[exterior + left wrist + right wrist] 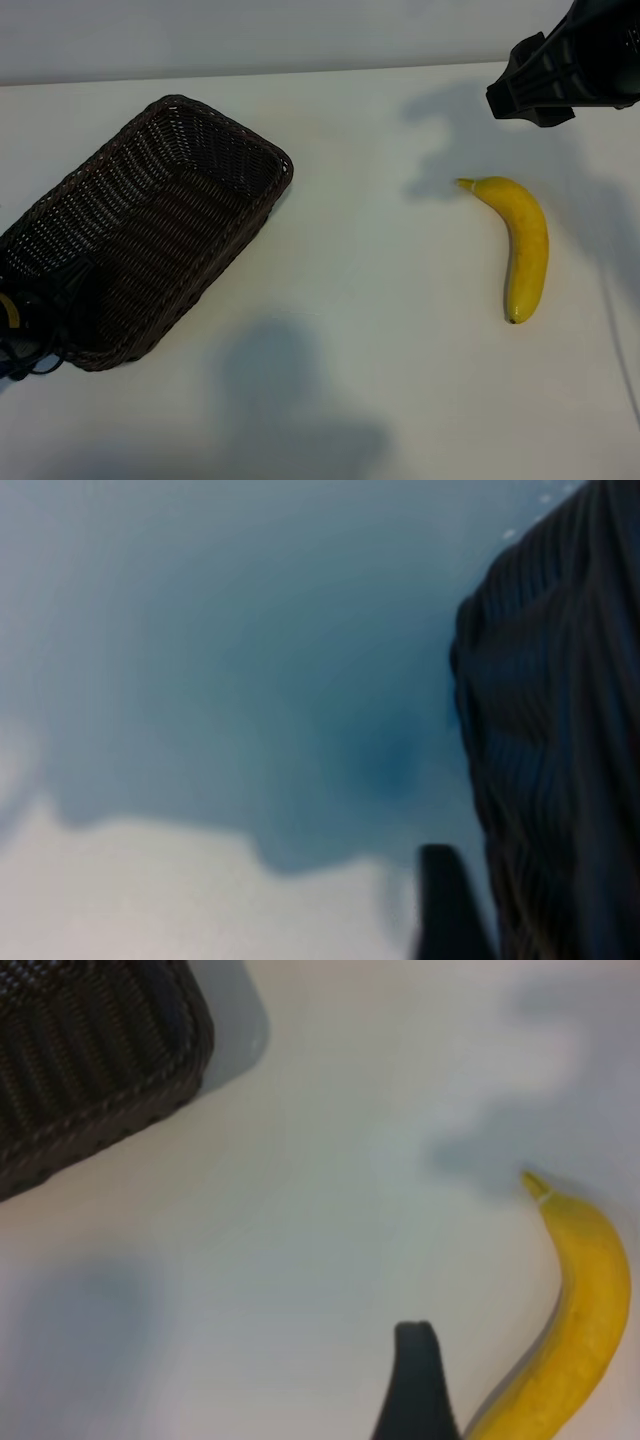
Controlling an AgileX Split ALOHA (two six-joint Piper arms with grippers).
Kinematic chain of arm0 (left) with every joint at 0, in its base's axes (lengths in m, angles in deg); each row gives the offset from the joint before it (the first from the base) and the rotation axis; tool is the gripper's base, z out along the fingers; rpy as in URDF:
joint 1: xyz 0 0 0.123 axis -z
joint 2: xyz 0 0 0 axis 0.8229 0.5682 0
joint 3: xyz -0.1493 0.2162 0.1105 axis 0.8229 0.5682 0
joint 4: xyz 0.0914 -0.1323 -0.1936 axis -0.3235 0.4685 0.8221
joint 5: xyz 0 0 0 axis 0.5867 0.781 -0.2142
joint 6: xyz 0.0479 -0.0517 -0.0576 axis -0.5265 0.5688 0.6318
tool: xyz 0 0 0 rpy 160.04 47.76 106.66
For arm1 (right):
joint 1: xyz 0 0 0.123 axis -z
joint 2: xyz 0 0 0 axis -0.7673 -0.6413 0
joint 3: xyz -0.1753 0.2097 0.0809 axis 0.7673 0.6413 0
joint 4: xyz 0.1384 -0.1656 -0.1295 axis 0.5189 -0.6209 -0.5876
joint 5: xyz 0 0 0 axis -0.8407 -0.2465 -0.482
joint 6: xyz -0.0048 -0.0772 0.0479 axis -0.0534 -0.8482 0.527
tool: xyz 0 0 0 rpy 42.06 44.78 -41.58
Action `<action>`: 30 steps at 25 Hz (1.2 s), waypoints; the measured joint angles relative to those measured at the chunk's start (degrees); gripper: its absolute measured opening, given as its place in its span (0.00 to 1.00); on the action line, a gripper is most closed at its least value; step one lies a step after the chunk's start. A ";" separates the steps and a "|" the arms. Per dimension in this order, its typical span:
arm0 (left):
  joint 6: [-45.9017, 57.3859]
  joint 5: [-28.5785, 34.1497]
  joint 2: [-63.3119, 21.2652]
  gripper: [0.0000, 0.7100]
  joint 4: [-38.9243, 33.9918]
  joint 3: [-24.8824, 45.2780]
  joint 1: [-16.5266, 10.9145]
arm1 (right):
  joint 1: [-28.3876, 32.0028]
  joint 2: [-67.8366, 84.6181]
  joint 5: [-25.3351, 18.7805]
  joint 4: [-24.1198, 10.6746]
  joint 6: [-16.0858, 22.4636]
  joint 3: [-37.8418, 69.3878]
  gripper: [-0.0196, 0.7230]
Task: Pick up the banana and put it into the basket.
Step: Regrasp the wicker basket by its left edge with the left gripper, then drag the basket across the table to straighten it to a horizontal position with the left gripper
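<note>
Your left gripper [30, 320] sits at the lower left edge against the basket [150, 220], its spread unreadable; the banana [520, 245] lies on the table [380, 330] at right, untouched; your right gripper [545, 85] hovers upper right, fingers apart.

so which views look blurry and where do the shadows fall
Exterior view: sharp, with soft shadows on the table near the banana and below the basket. Left wrist view: heavily blurred, a broad shadow beside the basket wall. Right wrist view: mildly soft, with a faint shadow by the banana's stem.
</note>
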 joint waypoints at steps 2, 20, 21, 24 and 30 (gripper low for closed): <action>-0.17 -0.35 0.40 0.39 0.00 0.00 0.00 | 0.00 0.00 0.00 0.00 0.00 0.00 0.76; -8.69 -4.19 0.21 0.24 -0.03 -3.12 -0.24 | 0.00 0.00 -0.04 0.13 0.00 0.00 0.76; -10.25 -3.34 -0.19 0.24 0.14 -4.01 -0.24 | 0.00 0.00 -0.04 0.13 0.00 0.00 0.76; -16.32 -0.71 -1.83 0.24 2.42 -6.29 -0.24 | 0.00 0.00 -0.04 0.13 0.00 0.00 0.76; -41.14 5.95 -2.43 0.23 19.63 -12.22 -0.24 | 0.00 0.00 -0.04 0.13 0.00 0.00 0.76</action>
